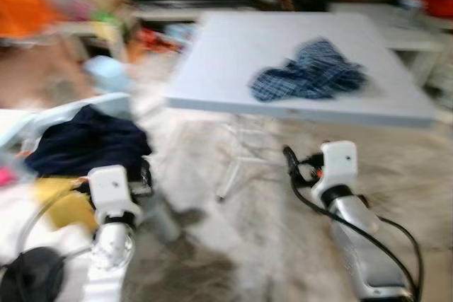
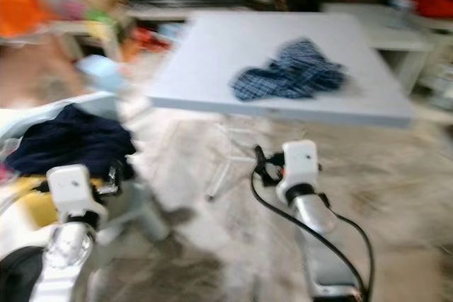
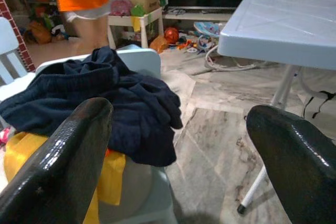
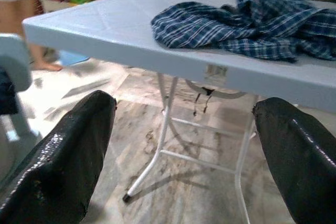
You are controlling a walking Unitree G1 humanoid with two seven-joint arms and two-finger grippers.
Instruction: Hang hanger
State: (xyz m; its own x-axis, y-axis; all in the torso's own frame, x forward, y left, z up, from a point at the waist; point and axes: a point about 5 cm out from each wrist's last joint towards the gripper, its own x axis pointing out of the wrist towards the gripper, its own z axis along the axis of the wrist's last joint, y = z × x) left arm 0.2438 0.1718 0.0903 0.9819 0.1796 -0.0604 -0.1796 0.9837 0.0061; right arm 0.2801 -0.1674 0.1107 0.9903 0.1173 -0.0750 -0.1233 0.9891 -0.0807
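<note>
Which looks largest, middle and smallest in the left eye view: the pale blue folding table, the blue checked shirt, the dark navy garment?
1. Pale blue folding table, clearly largest.
2. Dark navy garment.
3. Blue checked shirt.
The two garments look nearly alike; the navy one lies nearer the camera, so that order is unsure.

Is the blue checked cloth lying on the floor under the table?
No, the crumpled blue checked cloth lies on top of the pale grey folding table, well above the marbled floor.
</note>
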